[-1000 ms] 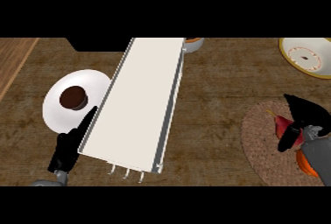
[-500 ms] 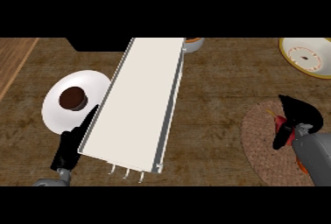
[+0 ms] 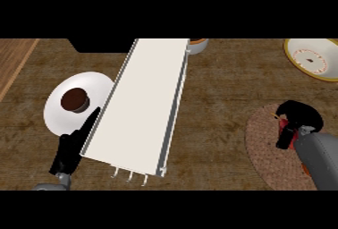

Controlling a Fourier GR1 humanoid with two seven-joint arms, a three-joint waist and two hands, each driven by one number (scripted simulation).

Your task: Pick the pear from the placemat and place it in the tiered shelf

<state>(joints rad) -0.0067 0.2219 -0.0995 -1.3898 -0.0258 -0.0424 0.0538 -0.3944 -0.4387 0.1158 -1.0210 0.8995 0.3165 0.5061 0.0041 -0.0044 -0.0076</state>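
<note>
The right hand (image 3: 298, 117) sat curled over the placemat (image 3: 264, 143), seemingly clutching the pear, which it hid almost wholly. The tiered shelf (image 3: 142, 107) lay well to its left, long axis running away from the robot; the left hand (image 3: 69, 150) rested open beside it.

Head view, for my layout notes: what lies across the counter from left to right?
Left hand → white plate holding a brown item → tiered shelf → round woven placemat → right hand → yellow-rimmed plate.
</note>
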